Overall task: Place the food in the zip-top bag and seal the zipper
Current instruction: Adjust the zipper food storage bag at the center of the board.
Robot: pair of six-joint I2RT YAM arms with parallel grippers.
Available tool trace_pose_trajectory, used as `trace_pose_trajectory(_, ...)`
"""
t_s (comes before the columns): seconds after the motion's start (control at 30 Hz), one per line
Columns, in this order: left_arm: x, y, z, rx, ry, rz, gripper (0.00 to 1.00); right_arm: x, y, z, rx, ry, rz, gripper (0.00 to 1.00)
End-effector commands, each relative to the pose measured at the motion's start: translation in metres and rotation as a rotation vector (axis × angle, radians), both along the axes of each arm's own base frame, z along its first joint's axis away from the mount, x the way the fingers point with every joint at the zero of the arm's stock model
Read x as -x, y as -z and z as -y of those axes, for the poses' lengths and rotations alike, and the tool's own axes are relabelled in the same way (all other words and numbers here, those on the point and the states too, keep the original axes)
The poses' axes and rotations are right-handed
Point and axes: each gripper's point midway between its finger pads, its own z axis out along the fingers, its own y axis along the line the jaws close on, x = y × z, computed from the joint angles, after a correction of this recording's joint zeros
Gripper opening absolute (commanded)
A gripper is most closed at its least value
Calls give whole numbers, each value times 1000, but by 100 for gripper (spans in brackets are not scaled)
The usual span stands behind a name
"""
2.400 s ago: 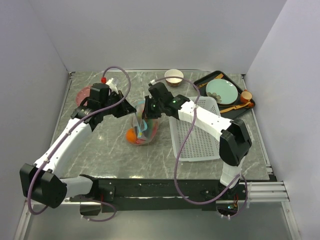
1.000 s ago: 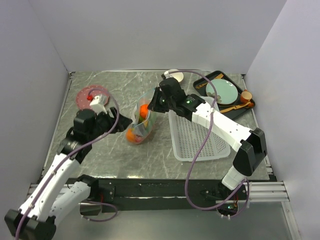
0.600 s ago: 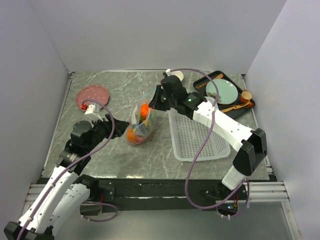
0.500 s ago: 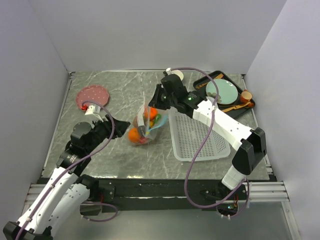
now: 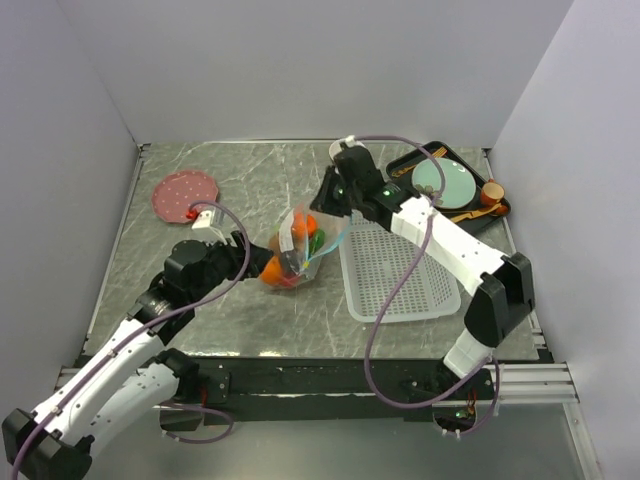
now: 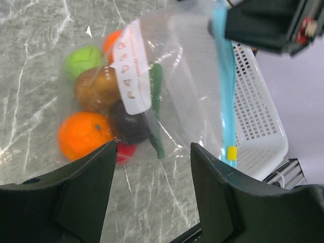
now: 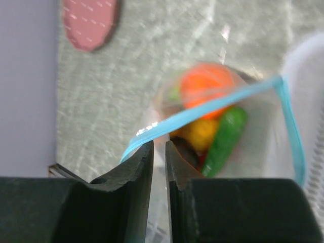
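The zip-top bag (image 5: 298, 242) stands on the marble table with the food inside. The left wrist view shows an orange (image 6: 83, 134), a green round fruit (image 6: 83, 59), a brown kiwi (image 6: 96, 87), a dark piece (image 6: 129, 122) and a green chili (image 6: 156, 101). The teal zipper (image 6: 225, 86) runs along the bag's mouth on the basket side. My right gripper (image 5: 327, 203) hovers at that mouth. Its jaws stand a narrow slit apart, and the zipper (image 7: 202, 114) crosses just past the tips. My left gripper (image 5: 245, 258) is partly open, just left of the bag, holding nothing.
A white perforated basket (image 5: 400, 275) sits directly right of the bag. A black tray (image 5: 497, 210) with a teal plate is at the back right. A pink round mat (image 5: 185, 190) lies at the back left.
The bag, held upright before, still stands on the table. My left arm drew back and stayed beside it. My right gripper shifted right and its jaws eased apart.
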Motion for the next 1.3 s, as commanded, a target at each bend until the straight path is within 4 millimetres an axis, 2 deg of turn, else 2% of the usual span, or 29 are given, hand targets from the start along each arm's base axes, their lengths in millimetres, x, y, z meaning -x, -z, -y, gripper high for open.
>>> trace_pose_trajectory(0.0, -9, -27, 7, 11, 10, 76, 65, 16, -13, 36, 8, 73, 37, 24)
trace_pose_trajectory(0.07, -10, -27, 12, 9, 33, 72, 65, 26, -1, 49, 43, 101, 7, 33)
trace_pose_trajectory(0.1, -12, -24, 14, 1, 40, 62, 66, 28, -11, 59, 42, 134, 35, 39)
trace_pose_trajectory(0.13, -12, -25, 17, 0, 51, 60, 66, 34, -3, 65, 54, 142, 28, 45)
trace_pose_trajectory(0.2, -13, -22, 22, -5, 66, 55, 67, 41, -19, 75, 13, 163, 76, 54)
trace_pose_trajectory(0.23, -14, -23, 24, -2, 71, 55, 67, 45, -12, 81, 20, 174, 66, 59)
trace_pose_trajectory(0.33, -12, -20, 35, -1, 115, 41, 67, 53, -8, 101, 38, 224, 40, 64)
trace_pose_trajectory(0.4, -6, -18, 44, -4, 152, 31, 67, 61, 1, 112, 56, 239, 7, 65)
trace_pose_trajectory(0.5, 3, -12, 54, 22, 183, 10, 69, 73, 13, 116, 33, 235, -24, 65)
trace_pose_trajectory(0.57, 7, -12, 58, 61, 192, -4, 69, 77, 17, 112, -3, 231, -40, 66)
trace_pose_trajectory(0.7, 18, -4, 62, 99, 197, -34, 71, 79, 42, 111, -31, 230, -106, 67)
trace_pose_trajectory(0.87, 26, 6, 69, 97, 214, -75, 70, 78, 54, 100, -78, 203, -137, 65)
trace_pose_trajectory(1.27, 43, 21, 75, 19, 157, -40, 69, 67, 52, 95, -69, 176, -128, 64)
